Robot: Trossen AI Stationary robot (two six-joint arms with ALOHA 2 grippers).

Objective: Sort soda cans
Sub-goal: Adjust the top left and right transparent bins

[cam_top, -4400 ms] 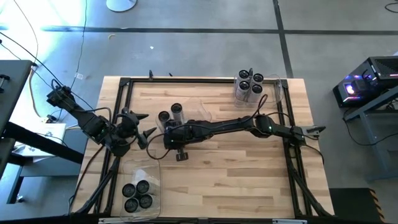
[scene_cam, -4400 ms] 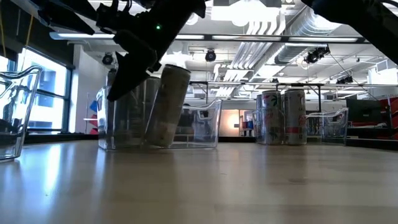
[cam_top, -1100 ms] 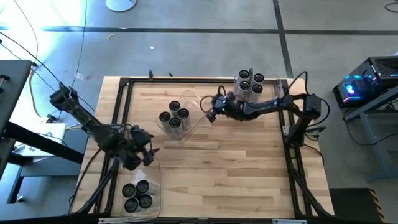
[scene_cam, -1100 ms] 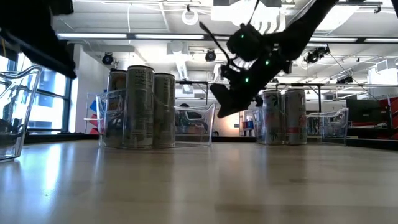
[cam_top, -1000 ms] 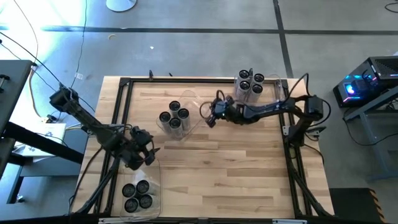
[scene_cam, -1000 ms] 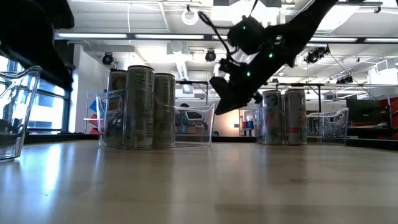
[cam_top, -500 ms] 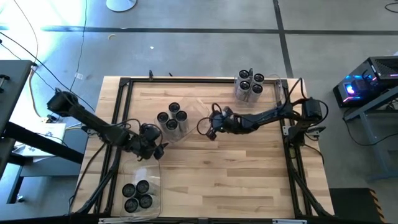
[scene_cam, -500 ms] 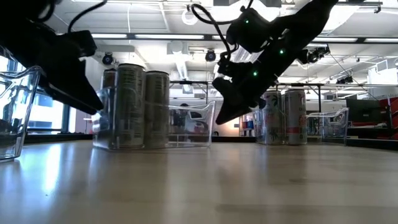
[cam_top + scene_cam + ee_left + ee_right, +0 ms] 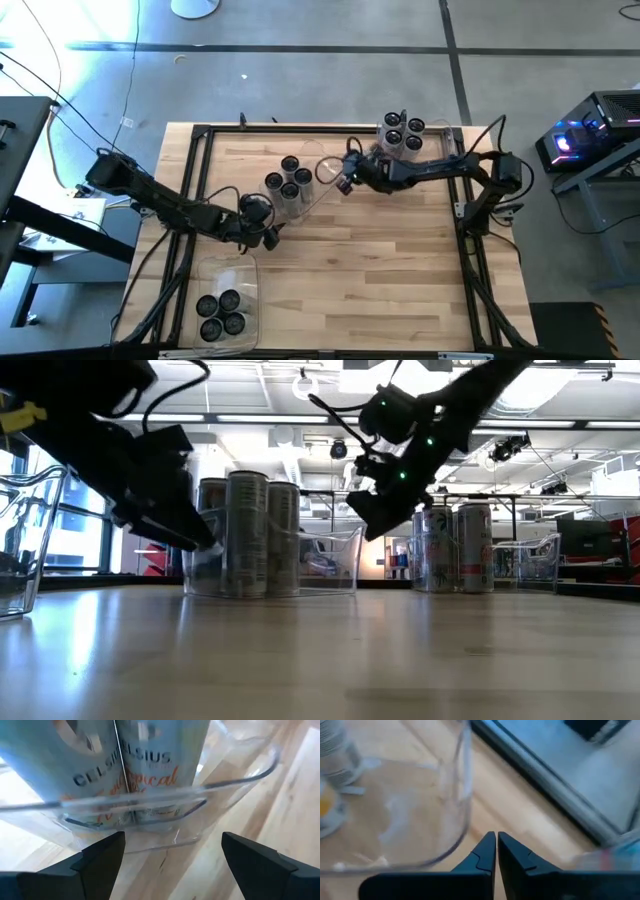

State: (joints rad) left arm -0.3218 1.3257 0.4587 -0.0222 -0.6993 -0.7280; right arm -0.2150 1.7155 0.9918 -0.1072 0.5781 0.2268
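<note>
High view: 4 cans [image 9: 288, 177] fill the middle bin [image 9: 322, 183], bare tabletop [image 9: 400, 270] beyond.

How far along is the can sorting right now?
All twelve cans already sit in clear bins: four in the near-left bin, four in the far-right bin, four in the middle bin. In hand: the left gripper, jaws open, is right at the middle bin; the right gripper, jaws shut, hovers beside it. No loose cans remain visible.
</note>
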